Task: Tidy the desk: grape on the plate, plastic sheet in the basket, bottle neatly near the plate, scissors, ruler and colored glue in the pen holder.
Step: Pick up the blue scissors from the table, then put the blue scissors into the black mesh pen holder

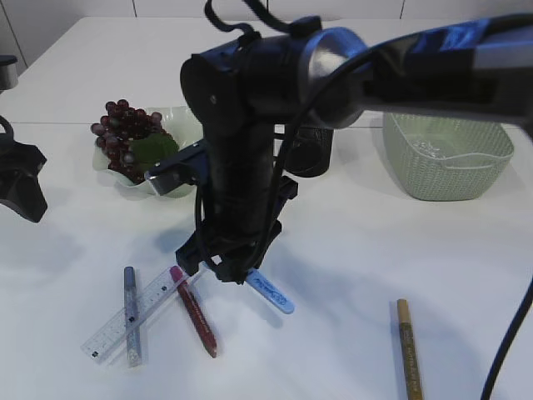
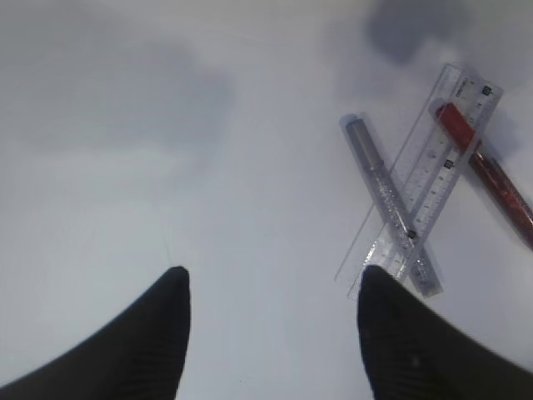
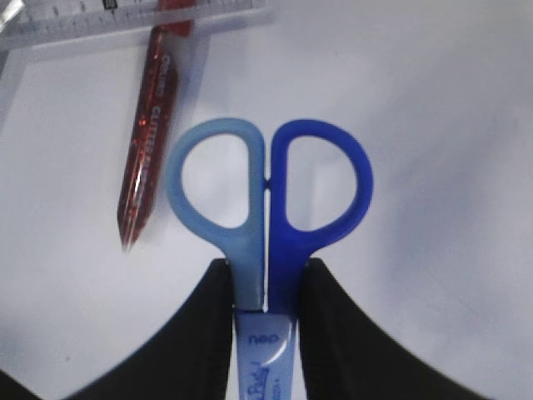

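On the exterior view I see my right claw (image 1: 236, 268) low over the white worktop (image 1: 350, 275), with the blue scissors (image 1: 271, 292) slanting out beneath it. The clear ruler (image 1: 125, 321), silver glue pen (image 1: 132, 315) and red glue pen (image 1: 194, 310) lie just left; a gold one (image 1: 408, 346) lies well apart. Grapes (image 1: 125, 133) sit on the plate (image 1: 187, 117), basket (image 1: 445, 154) behind.

Left wrist: my left claw (image 2: 271, 287) hangs open, empty, near the ruler (image 2: 425, 171).

Right wrist: fingers (image 3: 212, 333) clamp the scissors (image 3: 266, 192) below the handles.
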Robot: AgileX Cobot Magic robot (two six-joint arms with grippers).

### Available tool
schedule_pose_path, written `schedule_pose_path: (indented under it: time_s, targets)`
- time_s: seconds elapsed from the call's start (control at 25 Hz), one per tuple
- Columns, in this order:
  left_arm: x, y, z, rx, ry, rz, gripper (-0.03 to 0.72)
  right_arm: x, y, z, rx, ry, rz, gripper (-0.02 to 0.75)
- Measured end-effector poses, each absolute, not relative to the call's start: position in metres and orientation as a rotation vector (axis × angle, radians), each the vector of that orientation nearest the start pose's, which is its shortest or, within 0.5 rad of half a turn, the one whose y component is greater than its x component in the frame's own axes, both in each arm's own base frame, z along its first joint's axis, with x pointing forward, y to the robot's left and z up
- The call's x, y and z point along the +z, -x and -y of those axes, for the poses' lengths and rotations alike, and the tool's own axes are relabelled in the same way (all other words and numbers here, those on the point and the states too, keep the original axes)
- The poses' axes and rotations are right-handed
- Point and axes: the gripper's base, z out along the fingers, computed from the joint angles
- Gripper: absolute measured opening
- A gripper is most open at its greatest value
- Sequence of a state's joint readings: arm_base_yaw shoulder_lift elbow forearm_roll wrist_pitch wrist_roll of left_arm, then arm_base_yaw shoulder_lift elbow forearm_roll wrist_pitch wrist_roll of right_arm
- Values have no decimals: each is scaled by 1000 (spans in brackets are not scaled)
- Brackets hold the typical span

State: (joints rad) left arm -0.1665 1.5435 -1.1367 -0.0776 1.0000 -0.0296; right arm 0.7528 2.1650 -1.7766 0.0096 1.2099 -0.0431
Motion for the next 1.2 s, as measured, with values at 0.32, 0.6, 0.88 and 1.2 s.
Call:
schedule_pose_path:
  time_s: [0.32,0.6,0.88,1.2]
  targets:
    - [260,-293,55,-137,-149,-2894,458,241,-306,-240,70,1101,-2852,199]
    - [260,-293,55,-137,-152,-2898,458,286,-338,-161,369,766,-2781,198]
    - [260,-293,55,-137,-152,-2900,457,301,-373,-104,652,579,-2543,198]
    - [260,-293,57,-160,-141,-2899,457,288,-415,-97,760,540,-2269,198]
